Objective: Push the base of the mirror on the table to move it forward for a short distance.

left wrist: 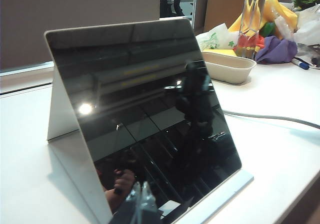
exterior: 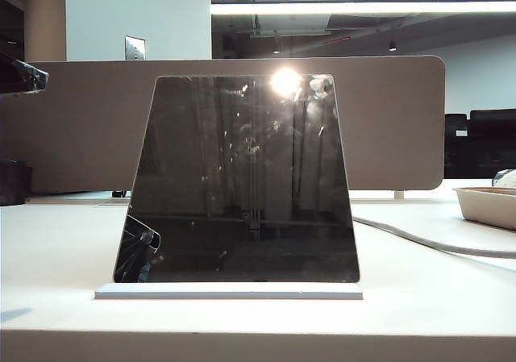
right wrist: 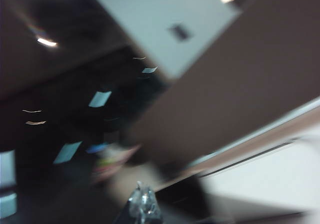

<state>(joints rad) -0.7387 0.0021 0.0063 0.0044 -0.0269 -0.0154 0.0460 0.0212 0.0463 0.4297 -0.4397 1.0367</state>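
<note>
Push not started as far as you can see: mirror upright on its base centre-frame on the desk, left gripper close by its lower-left corner, right gripper blurred, fingers shut on both.

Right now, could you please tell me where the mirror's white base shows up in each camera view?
Exterior view: the base lies flat along the mirror's bottom edge, low and centred.
Left wrist view: the base runs diagonally toward the lower right corner, under the mirror.
Right wrist view: not in it; blurred.
Shared landmark: the beige tray, on the table right of the mirror.
</note>
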